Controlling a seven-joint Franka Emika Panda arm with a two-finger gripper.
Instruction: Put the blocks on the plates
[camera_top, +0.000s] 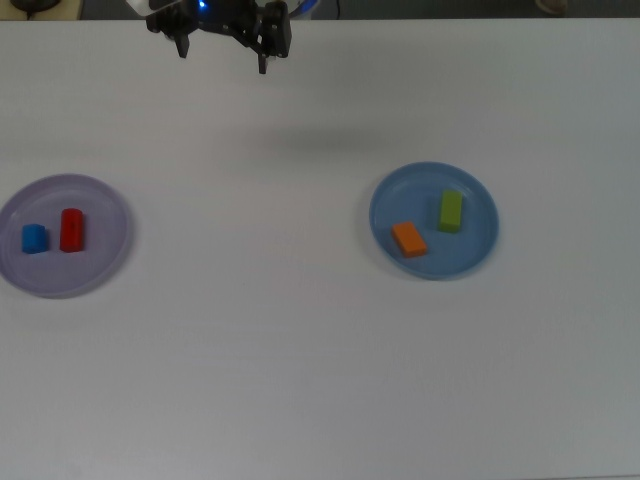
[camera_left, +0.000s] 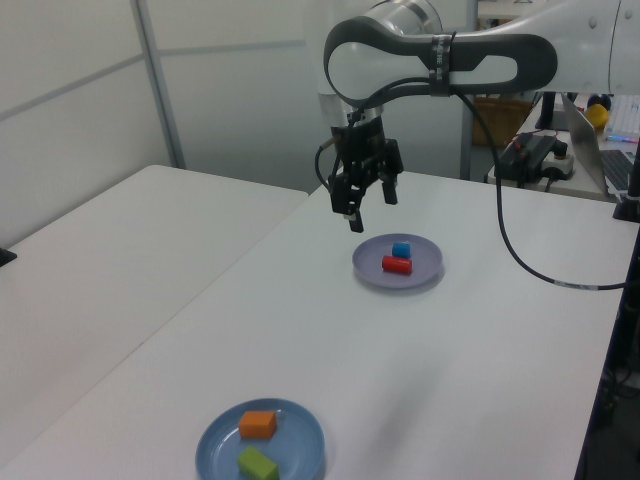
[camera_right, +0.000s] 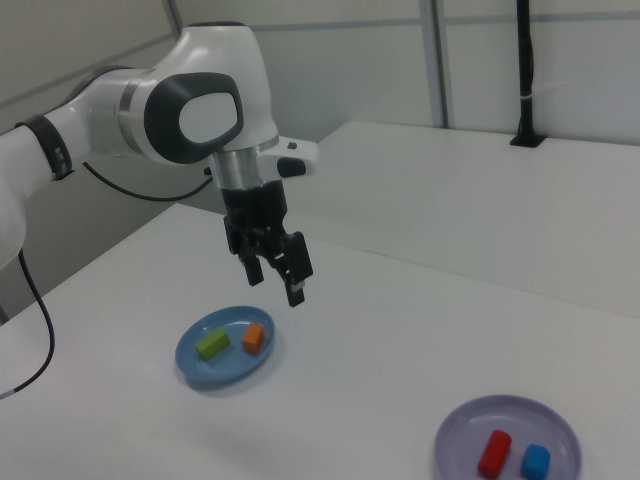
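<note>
In the top view, the lavender plate (camera_top: 63, 275) at far left holds the blue cube (camera_top: 35, 239) and red cylinder (camera_top: 71, 229); the blue plate (camera_top: 433, 262) at right holds the orange block (camera_top: 408, 239) and green block (camera_top: 451, 211). In the left view and the right view, the gripper (camera_left: 364, 205) (camera_right: 273, 282) hangs spread apart, empty, above the table (camera_left: 480, 360).

White rounded arm (camera_right: 200, 110) with dark grey joint bands, black gripper (camera_right: 273, 270), trailing black cable (camera_left: 520, 250)

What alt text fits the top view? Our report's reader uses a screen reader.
A white table holds two plates: a lavender plate at the top view's left carrying a blue cube and red cylinder, and a blue plate at its right carrying an orange block and green block. The empty end effector hangs at the upper edge.
</note>
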